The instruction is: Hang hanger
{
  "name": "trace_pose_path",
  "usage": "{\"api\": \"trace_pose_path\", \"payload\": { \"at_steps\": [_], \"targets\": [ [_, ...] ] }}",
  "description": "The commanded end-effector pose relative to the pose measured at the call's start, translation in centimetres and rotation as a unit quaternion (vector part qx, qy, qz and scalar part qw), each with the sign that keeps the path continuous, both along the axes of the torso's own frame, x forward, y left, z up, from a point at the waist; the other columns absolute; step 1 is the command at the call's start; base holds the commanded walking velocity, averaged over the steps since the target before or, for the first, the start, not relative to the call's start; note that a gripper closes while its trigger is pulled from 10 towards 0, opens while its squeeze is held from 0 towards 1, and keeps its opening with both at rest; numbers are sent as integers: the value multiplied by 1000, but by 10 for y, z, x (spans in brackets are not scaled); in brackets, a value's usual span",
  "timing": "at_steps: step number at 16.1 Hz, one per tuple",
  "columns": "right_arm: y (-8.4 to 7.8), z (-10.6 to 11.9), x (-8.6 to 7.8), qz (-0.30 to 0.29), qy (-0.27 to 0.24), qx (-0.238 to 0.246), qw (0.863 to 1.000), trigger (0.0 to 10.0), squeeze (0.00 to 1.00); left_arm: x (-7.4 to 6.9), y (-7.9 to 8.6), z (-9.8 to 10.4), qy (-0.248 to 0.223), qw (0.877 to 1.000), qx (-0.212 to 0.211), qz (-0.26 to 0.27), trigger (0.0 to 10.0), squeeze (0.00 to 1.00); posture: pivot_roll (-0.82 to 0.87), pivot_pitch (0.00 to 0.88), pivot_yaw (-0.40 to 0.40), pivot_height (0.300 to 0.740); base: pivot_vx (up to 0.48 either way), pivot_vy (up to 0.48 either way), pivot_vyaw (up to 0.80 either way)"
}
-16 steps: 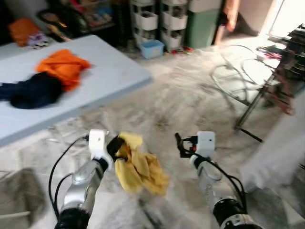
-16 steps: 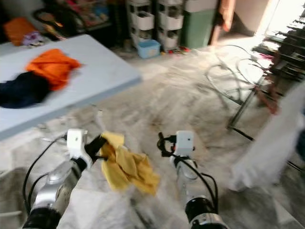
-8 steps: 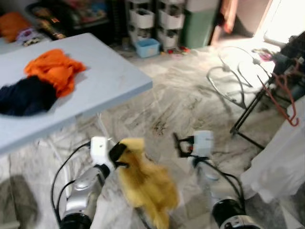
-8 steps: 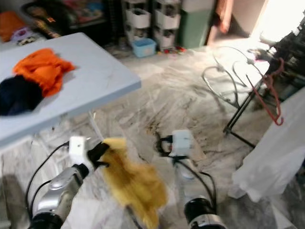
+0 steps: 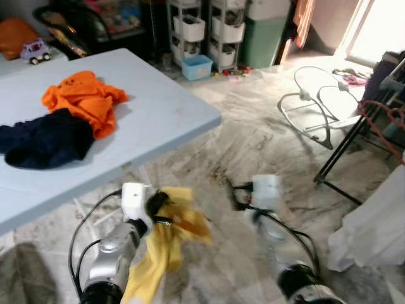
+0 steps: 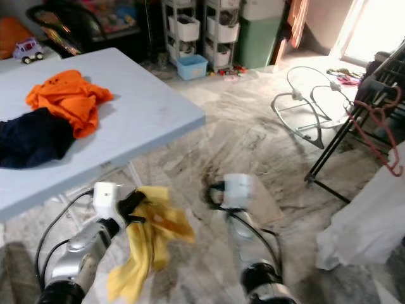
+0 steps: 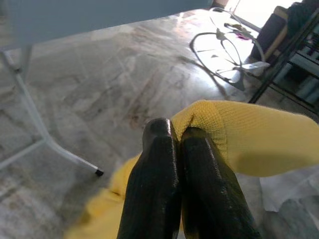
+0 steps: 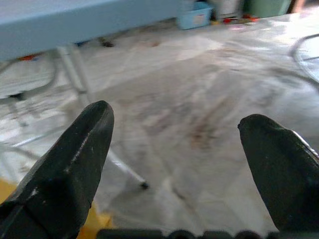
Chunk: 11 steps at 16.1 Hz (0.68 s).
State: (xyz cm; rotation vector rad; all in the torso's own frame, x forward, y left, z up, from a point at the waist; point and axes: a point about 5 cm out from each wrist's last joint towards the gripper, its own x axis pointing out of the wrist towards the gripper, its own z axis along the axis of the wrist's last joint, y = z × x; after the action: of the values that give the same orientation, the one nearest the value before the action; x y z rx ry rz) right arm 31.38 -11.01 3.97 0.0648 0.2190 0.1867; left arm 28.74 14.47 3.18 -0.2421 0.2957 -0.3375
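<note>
The hanger (image 5: pixel 385 130), a thin red wire one, is seen hooked on the dark drying rack (image 5: pixel 354 136) at the far right of the room, well apart from both grippers. A yellow garment (image 5: pixel 166 240) is held by the left gripper (image 5: pixel 156 206), whose fingers (image 7: pixel 172 189) are pressed together with a fold of the knit cloth pinched between them; the rest of the cloth hangs limp below, over the marble floor (image 5: pixel 253 139). The right gripper (image 5: pixel 235 193) is held level beside it with its fingers (image 8: pixel 75 149) wide apart and nothing between them.

The garment is judged light, soft and shapeless, likely to slump and swing when carried. The hanger is judged light and stiff but springy, and apt to swing or slip off its rail if nudged; a hold near the neck below the hook would be advised. The garment is not on a hanger.

On the light blue counter (image 5: pixel 164 107) an orange garment (image 5: pixel 85 101) and a dark blue garment (image 5: pixel 44 136) are noted, touching.
</note>
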Motion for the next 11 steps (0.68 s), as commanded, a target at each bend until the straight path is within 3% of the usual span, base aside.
{"api": "trace_pose_path", "payload": {
  "at_steps": [1,4,7,11],
  "targets": [
    [-5,1,2,-6,1,-6,1000,10000,0,3,-15,1,-3,1000,-6,-21,10000,0,-76,0,0,740,0,0,0],
    [-3,2,3,-7,1,1,1000,10000,0,7,-26,10,-21,999,-13,-42,10000,0,-63,0,-4,740,0,0,-685],
    [-9,-1,2,-12,4,-6,1000,10000,0,11,-30,17,-38,998,-19,-55,10000,0,-64,0,-4,740,0,0,-800],
    [-11,-1,1,-15,3,-8,1000,10000,0,6,-28,13,-32,998,-20,-58,10000,0,-62,0,-5,740,0,0,-800]
  ]
}}
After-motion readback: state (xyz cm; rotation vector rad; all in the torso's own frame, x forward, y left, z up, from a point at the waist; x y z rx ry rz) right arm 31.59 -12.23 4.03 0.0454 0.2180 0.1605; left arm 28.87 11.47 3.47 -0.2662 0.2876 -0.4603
